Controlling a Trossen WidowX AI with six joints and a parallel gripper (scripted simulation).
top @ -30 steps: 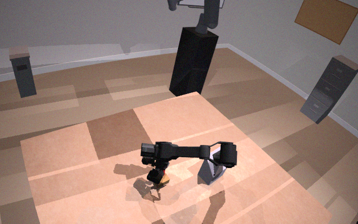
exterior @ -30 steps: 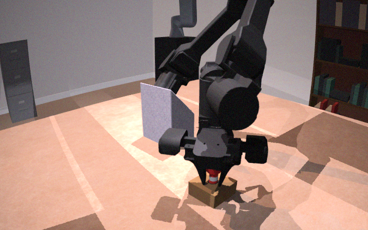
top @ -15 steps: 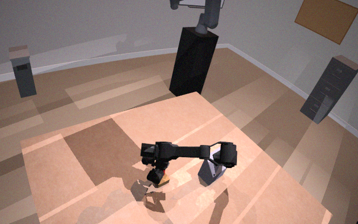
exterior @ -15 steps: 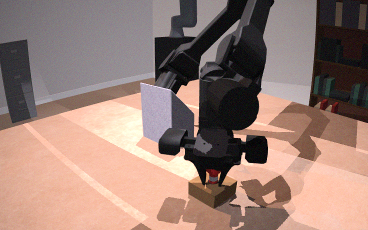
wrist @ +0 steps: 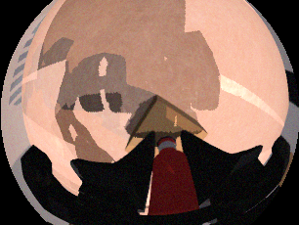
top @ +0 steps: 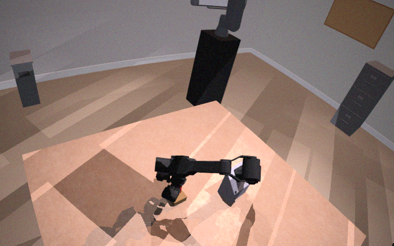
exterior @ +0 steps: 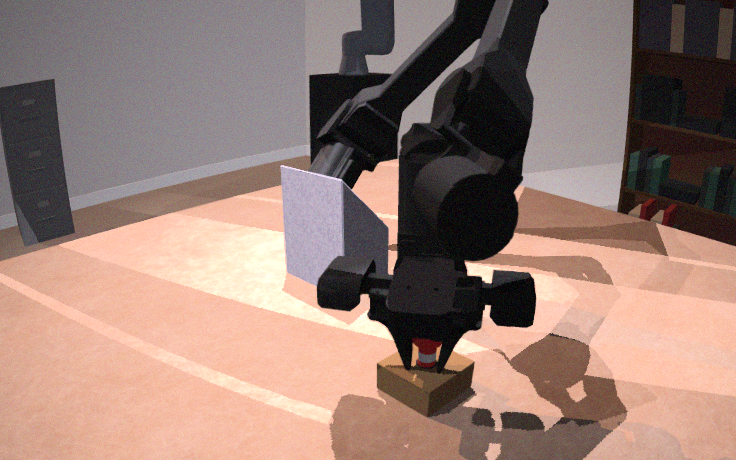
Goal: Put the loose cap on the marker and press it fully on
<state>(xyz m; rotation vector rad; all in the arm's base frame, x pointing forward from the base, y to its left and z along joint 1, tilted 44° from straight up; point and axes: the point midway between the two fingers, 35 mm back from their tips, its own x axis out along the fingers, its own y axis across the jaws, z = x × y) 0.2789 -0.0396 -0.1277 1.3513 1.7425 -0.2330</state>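
The tan holder block [top: 179, 201] [exterior: 402, 384] [wrist: 163, 114] sits on the table. My gripper [exterior: 424, 369] [wrist: 168, 135] points down over it, shut on the red cap [exterior: 425, 344] [wrist: 173, 188], with its fingertips close to the block's top. The cap is upright over the marker [exterior: 426, 357] [wrist: 167, 145]. A light grey band of the marker shows below the cap, above a red ring [exterior: 426, 364] at the block. The marker's tip is hidden. In the top view the fingers are mostly hidden; a bit of the tan block shows beside them.
A pale, slant-topped block [top: 227, 192] [exterior: 313, 228] stands on the table [top: 168, 131] [exterior: 148, 400], behind the gripper and to its left in the exterior view. In the top view the arm passes above it. A bookcase [exterior: 697, 137] and cabinets stand off the table.
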